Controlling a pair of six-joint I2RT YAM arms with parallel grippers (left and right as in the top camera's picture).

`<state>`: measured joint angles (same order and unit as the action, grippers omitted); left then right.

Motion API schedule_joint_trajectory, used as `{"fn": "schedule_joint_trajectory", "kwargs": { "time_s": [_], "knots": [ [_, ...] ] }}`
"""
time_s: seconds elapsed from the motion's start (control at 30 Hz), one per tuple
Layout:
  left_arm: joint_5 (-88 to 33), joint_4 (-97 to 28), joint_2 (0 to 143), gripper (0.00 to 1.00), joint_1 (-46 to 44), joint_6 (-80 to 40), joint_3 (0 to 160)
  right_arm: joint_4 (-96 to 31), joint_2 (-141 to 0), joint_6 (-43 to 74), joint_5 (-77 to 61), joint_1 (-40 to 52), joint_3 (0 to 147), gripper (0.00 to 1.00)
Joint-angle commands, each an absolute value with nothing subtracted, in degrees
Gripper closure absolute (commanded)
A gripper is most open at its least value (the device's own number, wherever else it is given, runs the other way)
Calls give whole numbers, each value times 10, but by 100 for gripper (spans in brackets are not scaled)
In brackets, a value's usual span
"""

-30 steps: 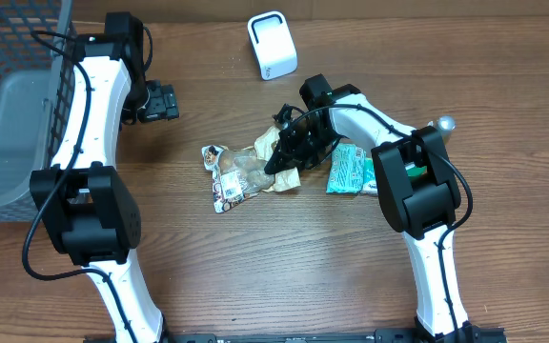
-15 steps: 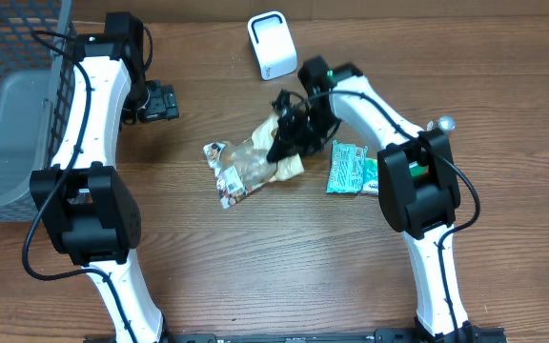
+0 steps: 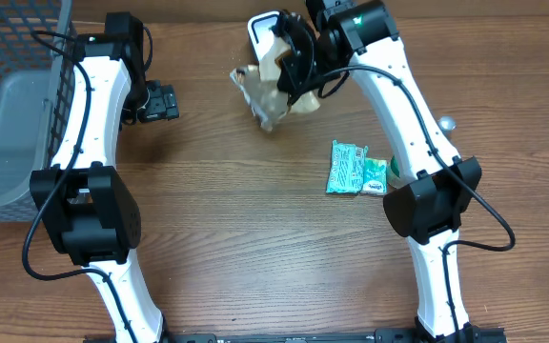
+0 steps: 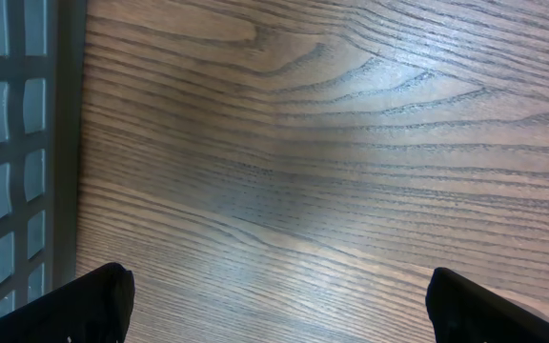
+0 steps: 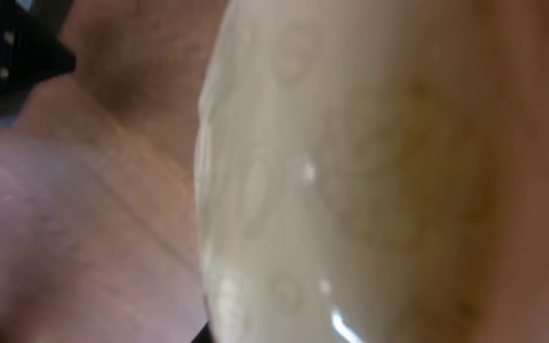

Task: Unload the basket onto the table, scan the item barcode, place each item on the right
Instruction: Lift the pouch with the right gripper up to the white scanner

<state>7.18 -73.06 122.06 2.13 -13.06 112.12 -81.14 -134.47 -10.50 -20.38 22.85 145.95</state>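
Overhead: two packets are being shown. One snack bag (image 3: 265, 88), lifted off the table since earlier, is being clamped in the right gripper (image 3: 294, 63) just beside the one scanner (image 3: 258, 26). One green packet (image 3: 355, 169) is lying nearer the robot than that claw. Left wrist: the left gripper (image 4: 284, 307) is being held wide over wood. Right wrist: the bag is being shown blurred, close against the claw.

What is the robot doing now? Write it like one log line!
right tool: shut on bag, held up at scanner | left tool: open, empty | green pack: on table
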Motion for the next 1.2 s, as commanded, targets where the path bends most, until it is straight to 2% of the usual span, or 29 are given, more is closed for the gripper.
{"fn": "schedule_joint_trajectory", "kwargs": {
  "time_s": [0.0, 0.3, 0.67, 0.83, 1.17],
  "knots": [
    [79, -730, 1218, 1, 22, -122, 1129, -792, -1329, -171, -169, 235, 1471, 96],
    [79, -730, 1218, 0, 22, -122, 1129, -668, -1329, -245, -25, 258, 1470, 96],
    [79, -730, 1218, 1, 22, -122, 1129, -503, -1329, -357, 32, 260, 1453, 96],
    [79, -730, 1218, 0, 22, -122, 1129, -415, -1330, -366, 47, 260, 1453, 96],
    [79, -730, 1218, 0, 22, -122, 1129, -365, -1382, -374, 47, 260, 1453, 96]
  ]
}}
